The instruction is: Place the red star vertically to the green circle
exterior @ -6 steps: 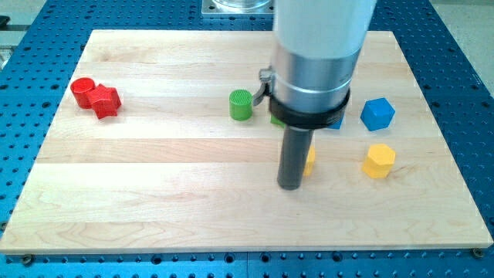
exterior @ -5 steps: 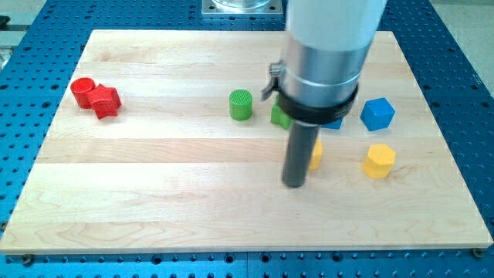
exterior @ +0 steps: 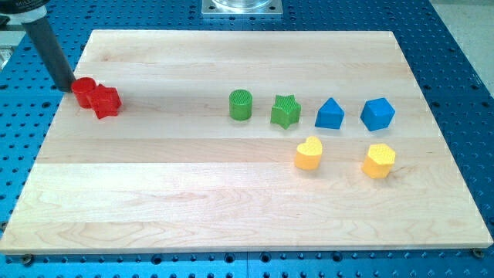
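you see my tip [exterior: 67, 86] touching the red cylinder [exterior: 82, 90] beside the red star [exterior: 105, 101]; no jaws show, state unknowable

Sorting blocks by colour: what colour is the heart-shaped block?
Yellow: the heart block shows clearly in the camera view, below the green star.

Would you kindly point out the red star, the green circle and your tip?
red star [exterior: 106, 101], camera view, on its top face
green circle [exterior: 241, 104], camera view, on its side wall
my tip [exterior: 68, 87], camera view, the rod's very end
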Controlling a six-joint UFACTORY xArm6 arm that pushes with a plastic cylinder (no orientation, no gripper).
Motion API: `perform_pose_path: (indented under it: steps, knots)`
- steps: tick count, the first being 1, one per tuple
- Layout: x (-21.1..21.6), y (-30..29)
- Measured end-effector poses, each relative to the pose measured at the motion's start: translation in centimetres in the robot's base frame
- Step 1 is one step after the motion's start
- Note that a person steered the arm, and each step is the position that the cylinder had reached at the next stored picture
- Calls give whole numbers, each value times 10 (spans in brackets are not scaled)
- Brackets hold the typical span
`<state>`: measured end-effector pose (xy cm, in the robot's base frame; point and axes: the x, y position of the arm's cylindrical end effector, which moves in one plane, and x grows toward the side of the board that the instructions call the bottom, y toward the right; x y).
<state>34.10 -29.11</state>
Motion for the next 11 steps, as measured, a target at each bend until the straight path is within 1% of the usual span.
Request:
perform_pose_path:
  steps: [1, 2, 3, 4, 5, 6, 7, 8, 9, 10, 11]
  knots:
    - [36, 52]
    - [85, 122]
    - [118, 181]
    - [149, 220]
    - [213, 195]
    - [218, 236]
    - [206, 265]
    - [233, 265]
    - [229, 206]
    - [201, 226]
    - [197, 245]
